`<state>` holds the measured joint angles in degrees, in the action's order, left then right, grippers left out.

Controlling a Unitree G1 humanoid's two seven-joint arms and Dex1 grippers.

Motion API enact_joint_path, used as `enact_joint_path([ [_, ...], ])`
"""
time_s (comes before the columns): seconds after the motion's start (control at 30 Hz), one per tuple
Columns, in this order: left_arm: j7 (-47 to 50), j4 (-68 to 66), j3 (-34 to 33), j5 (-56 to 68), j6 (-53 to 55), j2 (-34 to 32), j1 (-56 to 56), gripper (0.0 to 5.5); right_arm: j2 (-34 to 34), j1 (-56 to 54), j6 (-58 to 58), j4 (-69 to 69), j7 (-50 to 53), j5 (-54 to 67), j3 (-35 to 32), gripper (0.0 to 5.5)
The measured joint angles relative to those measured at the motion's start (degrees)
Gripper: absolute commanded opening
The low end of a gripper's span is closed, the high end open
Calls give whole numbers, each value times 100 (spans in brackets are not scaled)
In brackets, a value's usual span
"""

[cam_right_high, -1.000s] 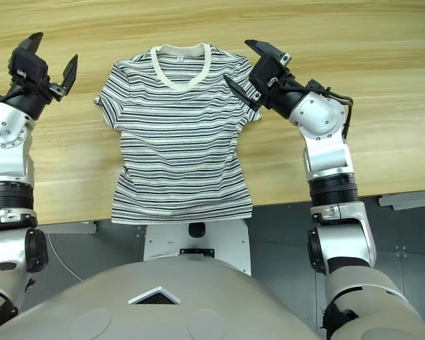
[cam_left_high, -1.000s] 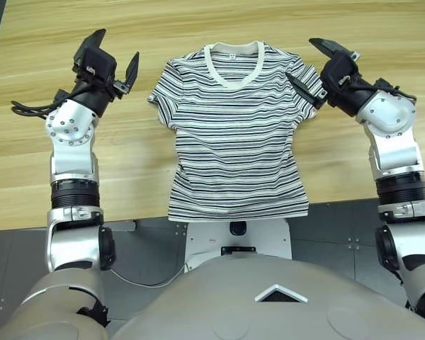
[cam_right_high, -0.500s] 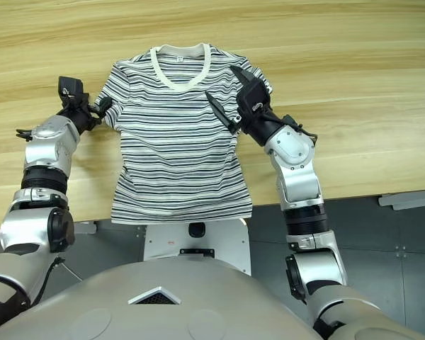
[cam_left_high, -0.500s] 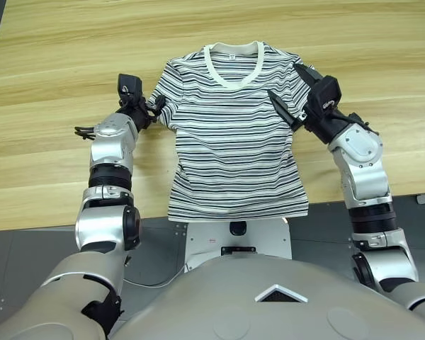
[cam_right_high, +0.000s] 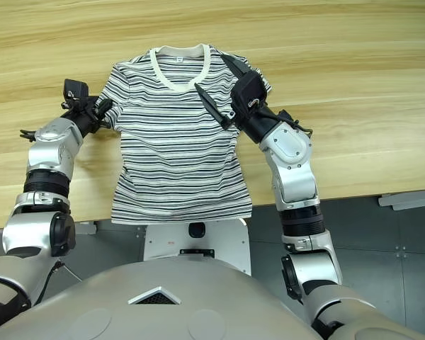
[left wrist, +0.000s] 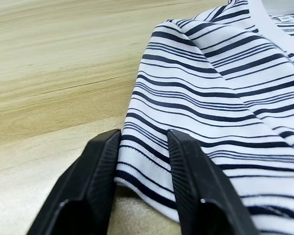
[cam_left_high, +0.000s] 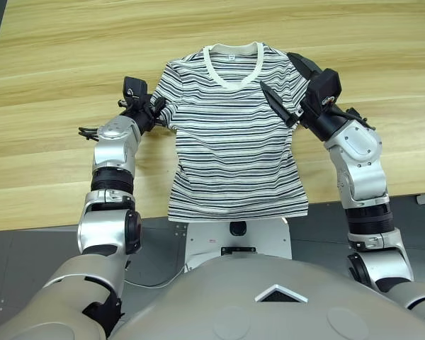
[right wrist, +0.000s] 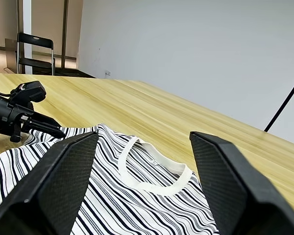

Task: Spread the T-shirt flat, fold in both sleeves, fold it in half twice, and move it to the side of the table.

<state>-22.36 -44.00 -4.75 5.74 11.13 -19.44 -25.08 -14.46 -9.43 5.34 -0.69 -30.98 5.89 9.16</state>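
A striped T-shirt [cam_left_high: 234,142] with a cream collar lies flat on the wooden table [cam_left_high: 57,71], neck away from me. My left gripper [cam_left_high: 144,108] is down at the shirt's left sleeve [left wrist: 186,98]. In the left wrist view it [left wrist: 143,137] is closing, its two black fingers [left wrist: 100,166] on either side of the sleeve hem. My right gripper [cam_left_high: 276,69] hovers wide open over the shirt's right shoulder, holding nothing. In the right wrist view it [right wrist: 143,142] faces across the collar [right wrist: 152,178] towards the left gripper [right wrist: 19,107].
The shirt's lower hem [cam_left_high: 237,211] reaches the table's front edge. Bare wood stretches to the left, right and far side of the shirt. A black chair [right wrist: 36,49] stands in the room beyond the table.
Both arms came in from wide, raised positions. The left gripper dropped to the left sleeve and narrowed around its hem. The right gripper moved over the right shoulder, then slightly towards the collar.
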Motion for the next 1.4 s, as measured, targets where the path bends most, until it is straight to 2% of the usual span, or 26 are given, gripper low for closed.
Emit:
enact_joint_path([
  [0.3,98,-43,-166,92,-64,85,24,11,42,35,101,-47,-4,-8,64,346],
  [0.77,372,398,-65,-41,-136,97,251,11,156,240,288,81,55,-17,146,346],
  [1.17,478,3631,319,-38,1216,346,912,11,318,369,449,146,205,-115,260,346],
  [1.3,489,3737,571,-64,1369,484,913,11,369,376,455,146,238,-115,274,346],
  [1.4,546,3198,784,-174,1331,743,797,11,442,394,469,140,302,-116,292,346],
])
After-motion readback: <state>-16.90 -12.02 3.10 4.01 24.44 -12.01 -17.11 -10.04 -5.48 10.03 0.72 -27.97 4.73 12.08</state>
